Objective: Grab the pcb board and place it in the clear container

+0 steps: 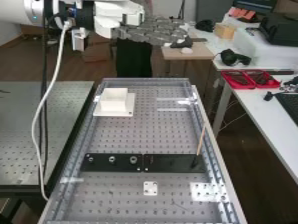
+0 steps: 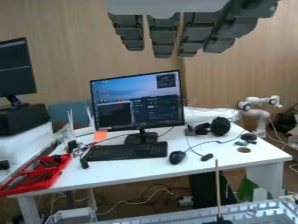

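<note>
PCB board was hard to pick out for certain; the likeliest pieces were two black boards (image 1: 169,164) lying flat, end to end, their shared long axis running crosswise over the long perforated bench (image 1: 126,135). Three round fittings (image 1: 112,159) sat on the left board in the high view, and one thin stick (image 1: 201,138) rose from the right one, tilted slightly. One small white plate (image 1: 150,188) lay nearer the camera, and one white block (image 1: 114,100) on a square base stood toward the far end. Both boards were well below the hand (image 1: 151,31) and nearer the camera, well apart from it. The hand was open, its fingers straight, with nothing in its grasp. One monitor (image 2: 138,102) and one keyboard (image 2: 126,151) stood on the desk (image 2: 146,167).
</note>
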